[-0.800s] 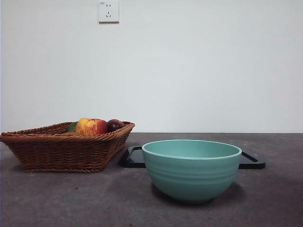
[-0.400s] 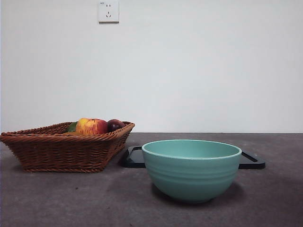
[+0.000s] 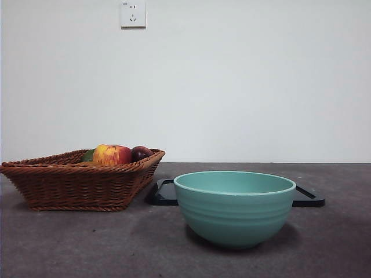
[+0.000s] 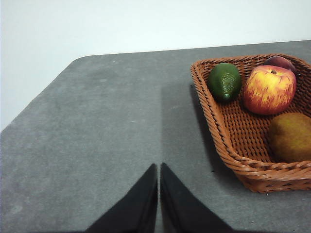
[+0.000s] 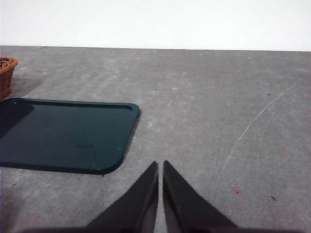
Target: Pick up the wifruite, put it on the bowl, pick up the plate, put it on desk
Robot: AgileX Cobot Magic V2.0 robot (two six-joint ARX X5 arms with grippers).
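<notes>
The brown fruit (image 4: 290, 137) is cut by the edge at 3 o'clock. The bowl (image 3: 235, 207) hides the tray's (image 3: 308, 196) middle; the basket's (image 3: 75, 182) rim hides the fruit bottoms.

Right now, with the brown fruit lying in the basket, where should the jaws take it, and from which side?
Probably from above, across its short width. The wifruite lies on its side in the wicker basket, close to the rim, with the apple just beyond, so a level approach looks blocked. The left gripper, jaws together over the desk, is nearest.
</notes>
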